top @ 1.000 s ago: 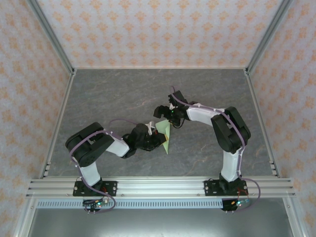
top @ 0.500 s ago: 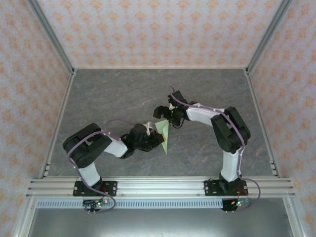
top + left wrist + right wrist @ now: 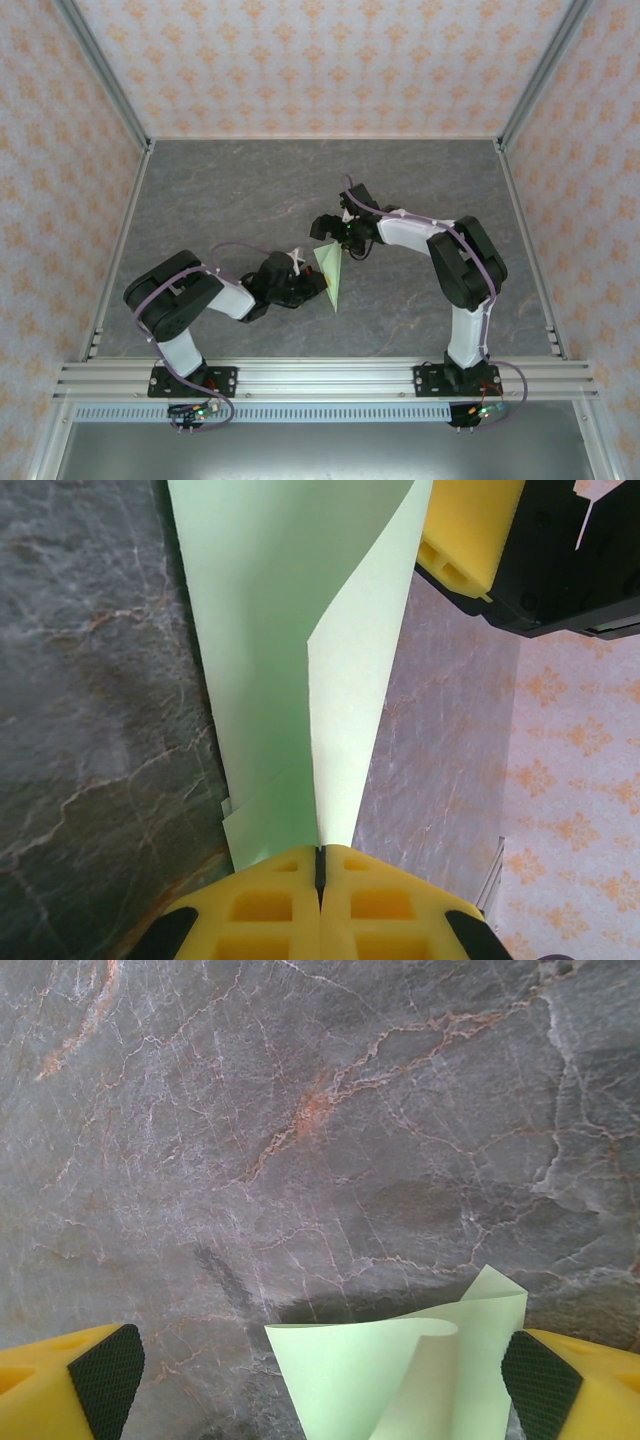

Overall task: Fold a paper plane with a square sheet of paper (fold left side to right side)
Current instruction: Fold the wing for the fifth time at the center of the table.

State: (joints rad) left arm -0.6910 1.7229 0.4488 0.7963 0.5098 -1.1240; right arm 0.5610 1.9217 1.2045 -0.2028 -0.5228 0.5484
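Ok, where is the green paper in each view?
Top external: green paper mid-table, between left gripper and right gripper.
Left wrist: from top edge down into the shut left gripper.
Right wrist: bottom edge, between the open right gripper's fingers.
Shared landmark: grey marbled table.

You are holding your left arm (image 3: 175, 300) low and folded, its elbow swung out to the left and the forearm reaching right toward the middle. The left gripper (image 3: 320, 865) is standing fully closed, its two yellow fingers pressing together at the left long edge of the folded sheet of paper (image 3: 270, 660). You are raising your right arm (image 3: 465, 265) from its base and bending it left, the wrist angling down. The right gripper (image 3: 320, 1380) is hanging with jaws spread wide, its black pads (image 3: 105, 1375) far apart and gripping nothing, just across from the left gripper's tips.
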